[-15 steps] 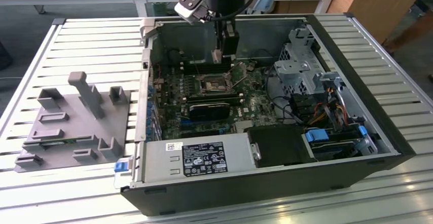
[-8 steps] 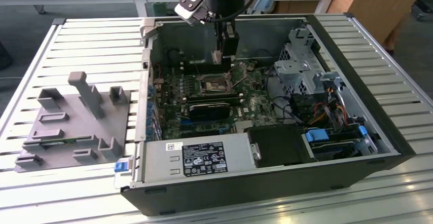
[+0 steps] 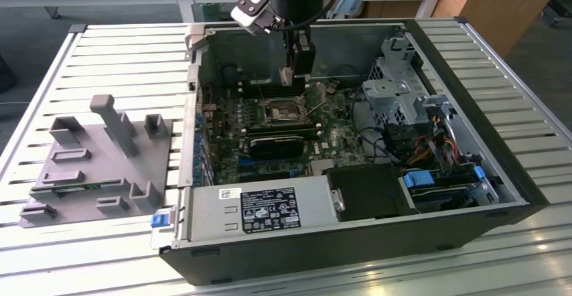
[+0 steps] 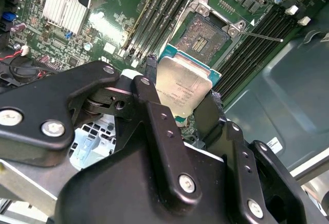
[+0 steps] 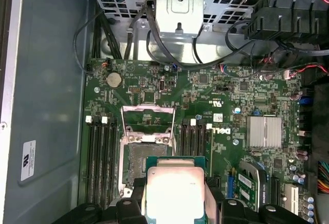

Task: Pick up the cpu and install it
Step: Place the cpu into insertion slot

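Obs.: black tower computer case point(image 3: 500, 195) lies open on its side on the slatted metal surface point(image 3: 107, 61), filling the half toward the exterior view's right. A grey plastic fixture tray point(image 3: 98, 155) sits near the opposite edge.

Gripper point(image 3: 298, 65) hangs inside the case, toward the surface's far edge, open wide around the small flat square cpu with the shiny silver top point(image 4: 181, 82). Its black fingers point(image 4: 208, 113) press two opposite edges. The cpu sits above the green motherboard point(image 5: 226, 106), just beside the open cpu socket point(image 5: 146, 157) and apart from it, not seated.

Handling, my judgement: light, thin, stiff. The metal lid looks slick, so a pinch on the edges is the sound hold. The underside contacts and socket pins are likely delicate, so it needs level, gentle placing.
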